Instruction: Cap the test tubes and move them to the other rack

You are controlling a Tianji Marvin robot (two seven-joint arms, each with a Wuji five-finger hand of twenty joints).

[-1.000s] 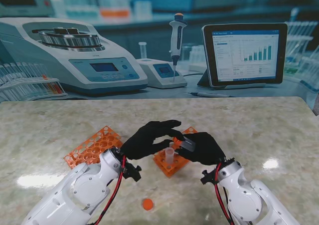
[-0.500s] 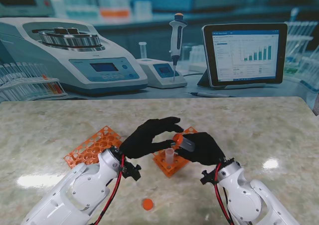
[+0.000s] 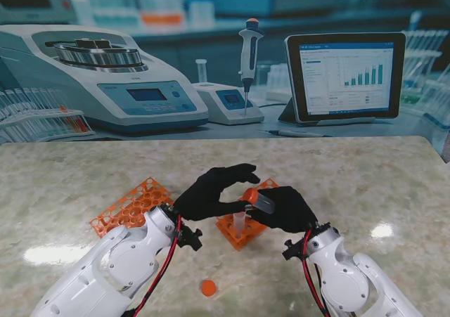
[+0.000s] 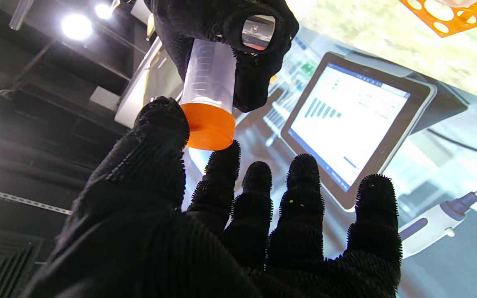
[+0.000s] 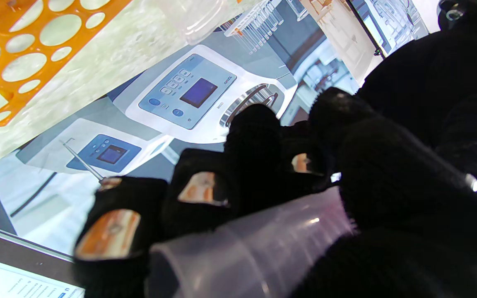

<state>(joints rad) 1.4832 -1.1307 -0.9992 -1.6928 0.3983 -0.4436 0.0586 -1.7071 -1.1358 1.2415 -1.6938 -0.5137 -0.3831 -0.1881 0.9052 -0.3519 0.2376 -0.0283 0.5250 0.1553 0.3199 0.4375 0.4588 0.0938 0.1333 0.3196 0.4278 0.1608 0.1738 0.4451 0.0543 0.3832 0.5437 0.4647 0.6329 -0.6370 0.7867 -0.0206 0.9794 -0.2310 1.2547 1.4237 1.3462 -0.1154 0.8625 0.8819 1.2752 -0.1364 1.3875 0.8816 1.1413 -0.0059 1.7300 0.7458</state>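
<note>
Nearest to me on the tabletop [image 3: 365,183]: a loose orange cap [image 3: 208,287], lying between my two forearms, untouched.

Farther out, my right hand [image 3: 285,208] is closed around a clear test tube [image 3: 263,202], held up off the tabletop. The tube's long axis is tilted, mouth end pointing left toward my other hand. The left wrist view shows it best: tube [image 4: 207,78] runs from the right hand's grip to an orange cap on tube [image 4: 209,126] at its open end.

My left hand [image 3: 211,194] meets that cap: thumb [image 4: 160,124] touches its side, index fingertip [image 4: 224,155] clear of it, the other fingers spread and free. So a light touch on the cap, not a full grasp. Can't tell whether the cap is fully seated.

Judgement: the capping step is under way; the next move turns on pressing or twisting along the tube's axis, left hand pushing toward the right.

Just beyond and under the hands: the orange rack [image 3: 242,227] with another open tube [image 3: 239,221] standing in it. The second rack [image 3: 130,206] lies to the left, well apart from the held tube; left hand is nearer to it.
</note>
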